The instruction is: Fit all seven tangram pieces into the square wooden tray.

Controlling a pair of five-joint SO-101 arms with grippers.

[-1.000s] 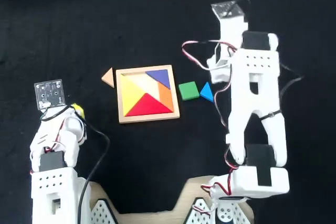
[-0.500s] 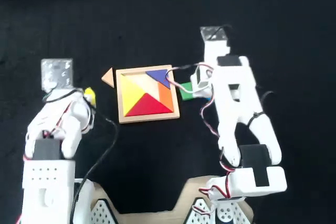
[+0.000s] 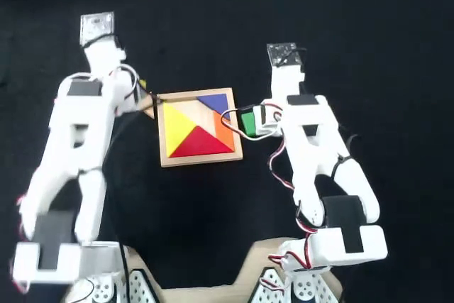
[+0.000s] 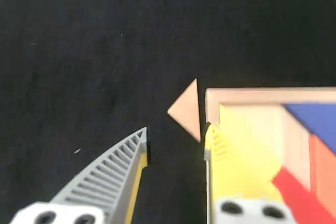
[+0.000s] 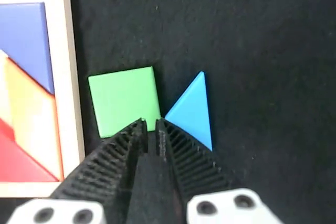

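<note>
Three pieces lie outside the square wooden tray (image 3: 201, 160). A tan triangle (image 4: 186, 109) sits just beside the tray's outer wall on one side. A green square (image 5: 125, 100) and a blue triangle (image 5: 191, 111) lie close together on the black cloth (image 3: 213, 33) on the other side. Inside the tray are a yellow triangle (image 3: 177, 124), a red triangle (image 3: 202, 143), an orange piece (image 3: 224, 131) and a dark blue piece (image 3: 215, 103), with pale bare floor between the yellow and the blue.

The left gripper (image 4: 176, 137) hangs partly open with nothing in it. One finger is over the cloth and the other over the tray's corner, with the tan triangle just ahead of the gap. The right gripper (image 5: 149, 125) is pinched closed on nothing, its tips over the green square's edge nearest the blue triangle.

The pieces look thin, flat, rigid and light, with smooth painted faces likely to slip under a loose pinch. Lying flush on the cloth, they offer only their edges. The square is probably best taken across two parallel sides, and each triangle across its long side and the opposite corner. The tan one has little finger room against the wall, so nudging it clear first seems wise
</note>
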